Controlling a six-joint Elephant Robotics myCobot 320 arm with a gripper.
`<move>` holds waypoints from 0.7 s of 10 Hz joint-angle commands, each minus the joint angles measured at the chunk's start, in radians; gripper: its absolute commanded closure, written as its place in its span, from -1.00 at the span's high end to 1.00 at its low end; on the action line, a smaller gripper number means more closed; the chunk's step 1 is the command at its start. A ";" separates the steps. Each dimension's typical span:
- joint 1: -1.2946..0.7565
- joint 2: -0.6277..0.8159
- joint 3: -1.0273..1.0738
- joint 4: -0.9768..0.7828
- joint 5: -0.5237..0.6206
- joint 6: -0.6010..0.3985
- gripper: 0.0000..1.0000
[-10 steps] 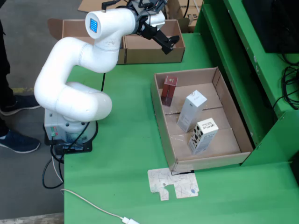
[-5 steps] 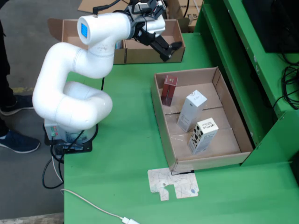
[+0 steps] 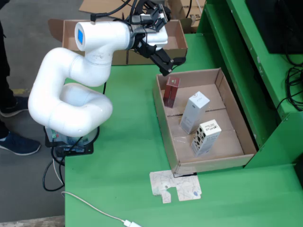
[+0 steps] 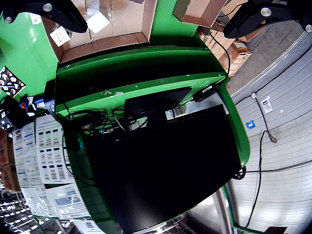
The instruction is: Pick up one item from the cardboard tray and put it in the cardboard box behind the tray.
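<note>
**Empty jaws poised over the tray's far corner**

We see the gripper with its jaws spread wide and nothing between them; in the riding view the two dark fingers sit at opposite top corners of the picture, well apart. In the still view the gripper hangs just above the far left corner of the cardboard tray, close to the dark red box but not touching it.

That red box stands upright in the tray's far left part. Nearer the middle a white box stands tilted, and a white box with black markings leans in the near part. All three are still in the tray.

Behind the tray sits the open cardboard box, with another cardboard box beside it on its left. The white arm curves up from its base at the left edge of the green tabletop. A flat piece of printed cardboard lies on the tabletop in front of the tray, and a white cable trails along the near edge.
</note>
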 commanded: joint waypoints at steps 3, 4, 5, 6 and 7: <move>-0.152 0.008 -0.006 0.033 0.061 -0.046 1.00; -0.152 0.008 -0.006 0.033 0.061 -0.046 1.00; -0.152 0.008 -0.006 0.033 0.061 -0.046 1.00; -0.152 0.008 -0.006 0.033 0.061 -0.046 1.00; -0.152 0.008 -0.006 0.033 0.061 -0.046 1.00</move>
